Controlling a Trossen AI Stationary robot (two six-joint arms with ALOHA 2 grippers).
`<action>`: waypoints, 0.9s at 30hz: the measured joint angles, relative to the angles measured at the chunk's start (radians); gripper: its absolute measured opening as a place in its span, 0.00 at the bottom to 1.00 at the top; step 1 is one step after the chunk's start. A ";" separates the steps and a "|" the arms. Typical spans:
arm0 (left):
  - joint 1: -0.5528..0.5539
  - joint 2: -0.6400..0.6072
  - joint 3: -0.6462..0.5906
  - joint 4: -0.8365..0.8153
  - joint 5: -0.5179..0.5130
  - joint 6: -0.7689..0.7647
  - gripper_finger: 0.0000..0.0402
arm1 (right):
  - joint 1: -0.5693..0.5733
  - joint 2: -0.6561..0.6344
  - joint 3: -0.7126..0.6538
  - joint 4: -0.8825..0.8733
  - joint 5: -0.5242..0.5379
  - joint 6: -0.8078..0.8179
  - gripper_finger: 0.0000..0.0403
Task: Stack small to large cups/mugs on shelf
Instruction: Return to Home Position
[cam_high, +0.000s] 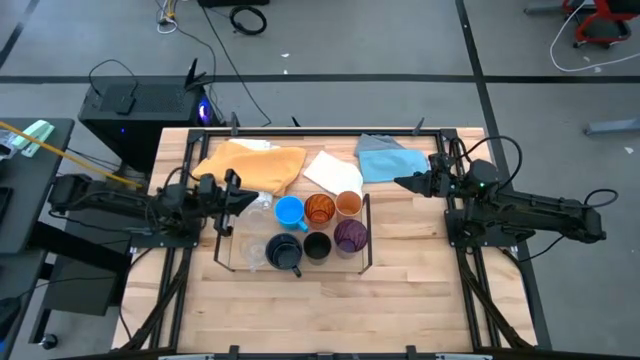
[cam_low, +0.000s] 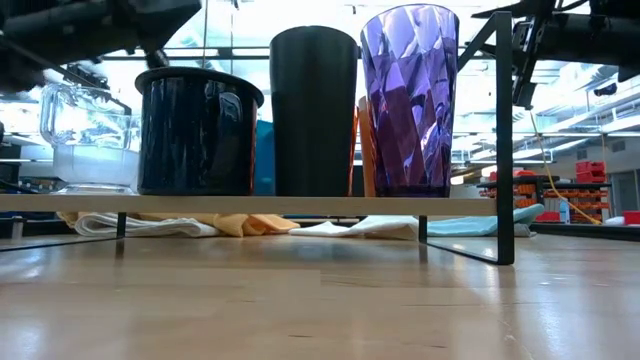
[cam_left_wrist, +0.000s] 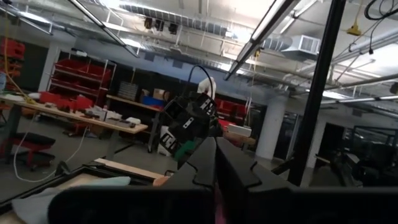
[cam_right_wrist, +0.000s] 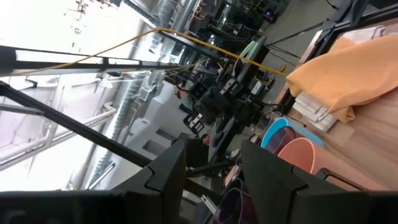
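Sitting on wooden table (cam_high: 320, 310): wire shelf (cam_high: 368, 236); grey floor (cam_high: 400, 60) around.

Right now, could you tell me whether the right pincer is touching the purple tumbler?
Apart. The high view shows the right pincer outside the shelf, well clear of the purple tumbler.

Table (cam_high: 300, 310), centre: shelf (cam_high: 367, 250).

On shelf, rear row, left to right: rear glass (cam_high: 262, 206), rear mug (cam_high: 289, 211), rear tumbler (cam_high: 320, 209), small cup (cam_high: 348, 204).

On shelf, front row, left to right: front glass (cam_high: 252, 250), front mug (cam_high: 283, 252), front cup (cam_high: 317, 245), front tumbler (cam_high: 350, 236).

Behind shelf, on table, left to right: left cloth (cam_high: 250, 165), middle cloth (cam_high: 333, 172), right cloth (cam_high: 390, 158).

Left gripper (cam_high: 245, 200): at shelf's left end, just beside rear glass.

Right gripper (cam_high: 400, 183): right of shelf, apart from it, at near edge of right cloth.
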 joint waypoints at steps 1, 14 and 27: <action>0.000 -0.018 -0.015 0.001 -0.002 0.000 0.05 | 0.000 0.000 0.000 0.000 0.004 0.002 0.40; -0.054 -0.179 -0.092 -0.153 0.010 0.060 0.04 | 0.000 0.000 0.000 -0.001 0.020 0.007 0.40; -0.075 -0.352 -0.092 -0.441 0.011 0.087 0.05 | 0.000 0.000 0.000 -0.005 0.044 0.004 0.40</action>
